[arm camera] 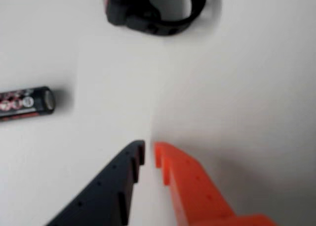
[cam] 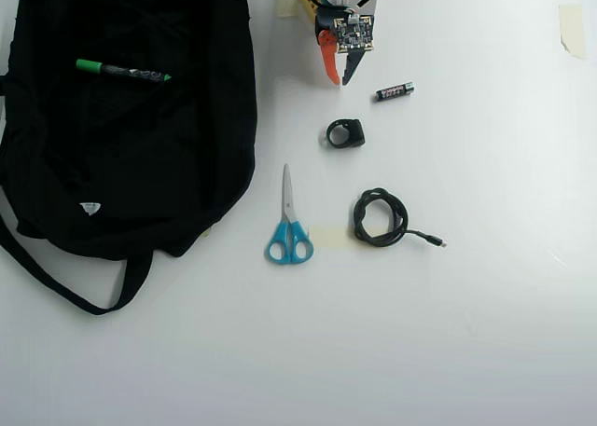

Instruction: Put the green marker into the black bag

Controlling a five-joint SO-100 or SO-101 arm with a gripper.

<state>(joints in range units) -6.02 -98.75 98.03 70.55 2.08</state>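
The black bag (cam: 131, 118) is the largest thing on the white counter (cam: 485, 333), filling the overhead view from about nine to eleven o'clock, its strap trailing off toward seven o'clock. On top of its fabric, not visibly inside any opening, lies the green marker (cam: 121, 71): a dark barrel with a green cap, long axis close to horizontal in the overhead view, cap end pointing to nine o'clock and the other end to three o'clock. From the end effector (cam: 337, 75), which sits near twelve o'clock at the top centre of that view, the marker lies at roughly nine o'clock, well apart, with the bag's edge between them; I judge the coming move to be a long sweep leftward, with the fingers turned to close across the barrel. The remaining things sit on the other side: blue-handled scissors (cam: 288, 230) at six o'clock from the end effector, a coiled black cable (cam: 381, 217) at five o'clock, a small black ring-shaped object (cam: 345, 133) just below it, and a battery (cam: 394, 91) just beside it at about four o'clock. In the wrist view the end effector (arm camera: 149, 154) shows one dark finger and one orange finger with only a thin gap between the tips; it is nearly closed, holds nothing, and appears to hang above bare counter.
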